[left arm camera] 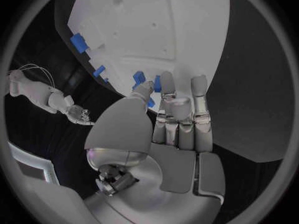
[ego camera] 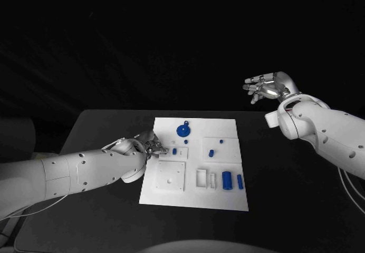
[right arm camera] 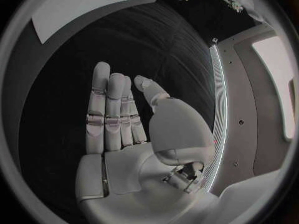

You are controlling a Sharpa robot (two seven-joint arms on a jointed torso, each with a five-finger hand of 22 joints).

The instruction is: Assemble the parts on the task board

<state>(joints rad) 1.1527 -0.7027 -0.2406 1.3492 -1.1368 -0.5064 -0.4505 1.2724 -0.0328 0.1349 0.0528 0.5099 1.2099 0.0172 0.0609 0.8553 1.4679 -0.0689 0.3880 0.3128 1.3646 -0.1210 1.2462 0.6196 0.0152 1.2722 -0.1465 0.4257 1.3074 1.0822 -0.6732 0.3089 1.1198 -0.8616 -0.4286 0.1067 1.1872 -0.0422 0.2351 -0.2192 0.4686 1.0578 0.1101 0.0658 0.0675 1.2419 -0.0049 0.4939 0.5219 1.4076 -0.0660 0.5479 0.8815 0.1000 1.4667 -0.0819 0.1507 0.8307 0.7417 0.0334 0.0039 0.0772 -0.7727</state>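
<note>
The white task board [ego camera: 199,192] lies in the middle of the black table. On it are a round blue part [ego camera: 183,130], small blue parts [ego camera: 211,154] and two blue cylinders [ego camera: 227,179] near its right edge. My left hand [ego camera: 144,145] rests at the board's left edge. In the left wrist view its thumb and a finger [left arm camera: 167,87] are near a small blue part [left arm camera: 157,83] on the board [left arm camera: 156,30], with some of the other fingers curled. My right hand [ego camera: 270,87] hangs high beyond the table's far right, fingers [right arm camera: 109,109] slightly bent and close together, holding nothing.
A raised white square block [ego camera: 170,175] and a slotted holder [ego camera: 206,178] sit on the near half of the board. Bare black table [ego camera: 99,132] lies on both sides of it. More blue parts [left arm camera: 77,42] stand along the board's edge in the left wrist view.
</note>
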